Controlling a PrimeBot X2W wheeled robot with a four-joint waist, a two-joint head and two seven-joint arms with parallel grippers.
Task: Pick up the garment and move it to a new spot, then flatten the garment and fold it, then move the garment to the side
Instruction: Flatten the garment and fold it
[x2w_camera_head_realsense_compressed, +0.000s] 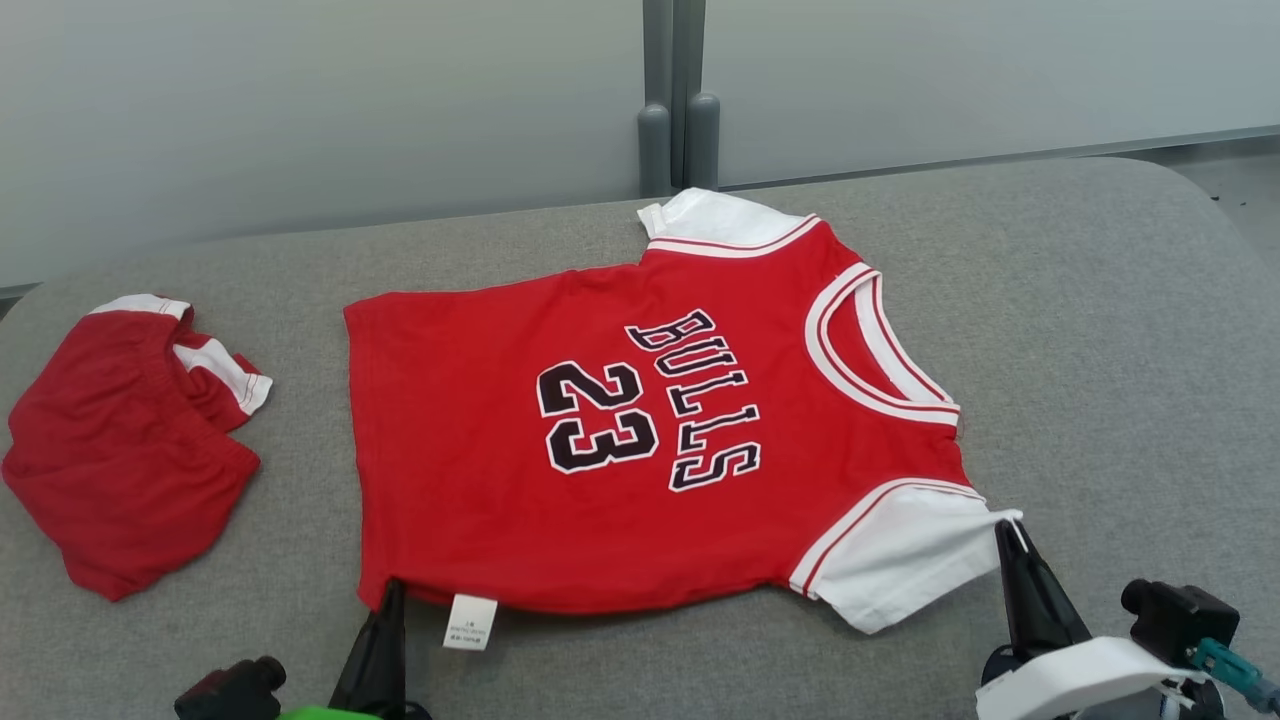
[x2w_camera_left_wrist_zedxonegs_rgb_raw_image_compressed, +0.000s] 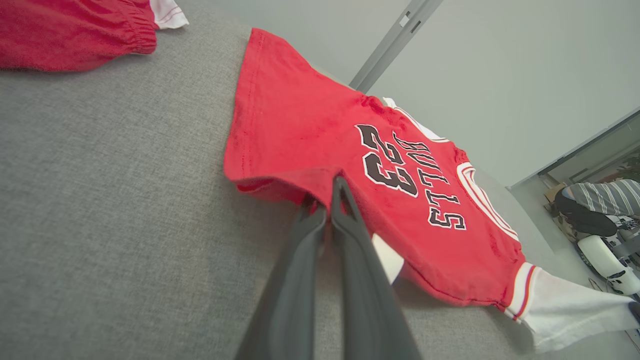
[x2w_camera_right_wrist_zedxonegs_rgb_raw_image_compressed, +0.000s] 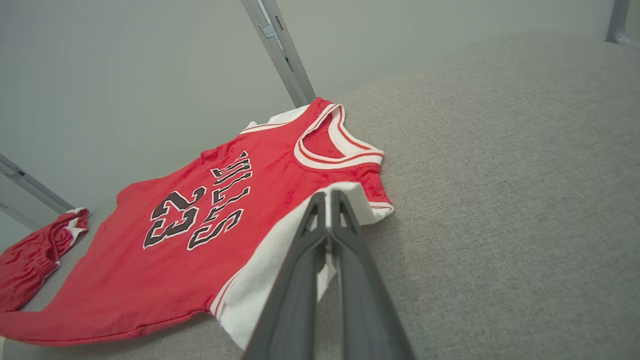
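The garment (x2w_camera_head_realsense_compressed: 640, 440) is a red jersey with white sleeves and black "BULLS 23" lettering, lying spread out and face up on the grey padded table (x2w_camera_head_realsense_compressed: 1100, 330). My left gripper (x2w_camera_head_realsense_compressed: 392, 590) is shut on the near hem corner of the garment (x2w_camera_left_wrist_zedxonegs_rgb_raw_image_compressed: 300, 150), next to its white label. My right gripper (x2w_camera_head_realsense_compressed: 1010, 530) is shut on the edge of the near white sleeve (x2w_camera_right_wrist_zedxonegs_rgb_raw_image_compressed: 280, 250). The pinched hem is lifted slightly off the table in the left wrist view.
Red shorts (x2w_camera_head_realsense_compressed: 120, 460) with white trim lie crumpled at the table's left end. A grey wall panel with a vertical post (x2w_camera_head_realsense_compressed: 678, 110) stands behind the table. A person in a striped top (x2w_camera_left_wrist_zedxonegs_rgb_raw_image_compressed: 597, 200) bends over at the far right of the left wrist view.
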